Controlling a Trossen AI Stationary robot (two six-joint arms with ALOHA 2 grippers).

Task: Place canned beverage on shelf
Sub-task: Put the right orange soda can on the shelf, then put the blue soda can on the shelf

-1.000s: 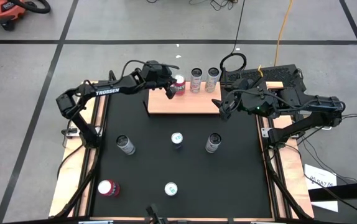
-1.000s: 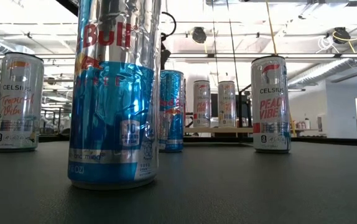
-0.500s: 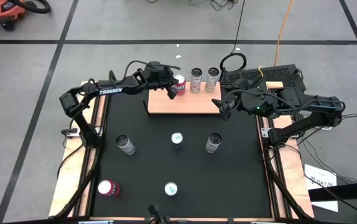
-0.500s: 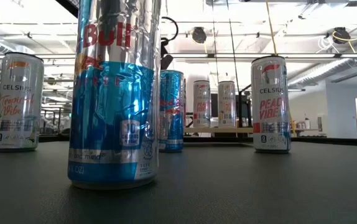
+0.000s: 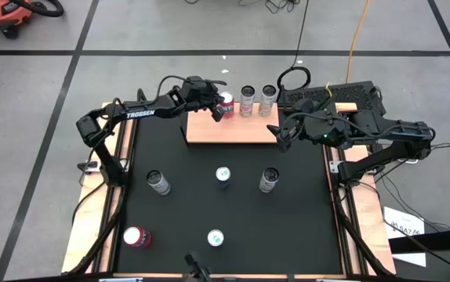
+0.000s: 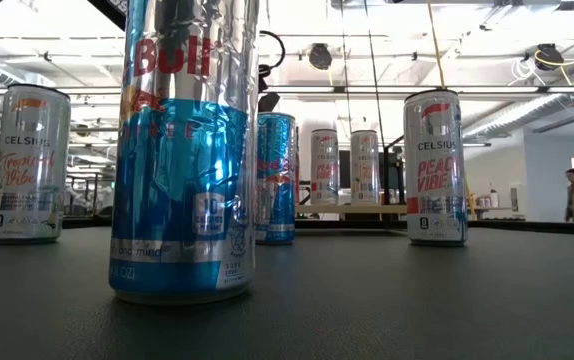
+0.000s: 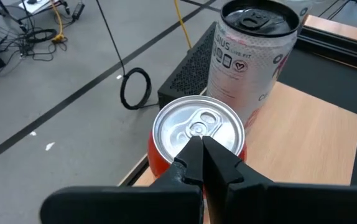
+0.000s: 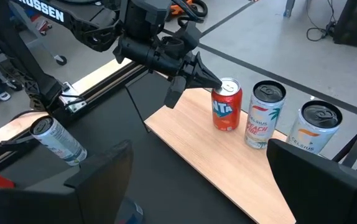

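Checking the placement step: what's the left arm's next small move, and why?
Probably back the left gripper off and up, away from the red can. Its fingers are shut and not gripping; the tip sits at the can's top rim. The can stands upright on the shelf beside two Celsius cans, so it looks placed.

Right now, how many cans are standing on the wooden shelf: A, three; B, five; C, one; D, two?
A: the right wrist view shows three upright cans in a row on the shelf: a red can under the shut left gripper, and two Celsius cans beside it.
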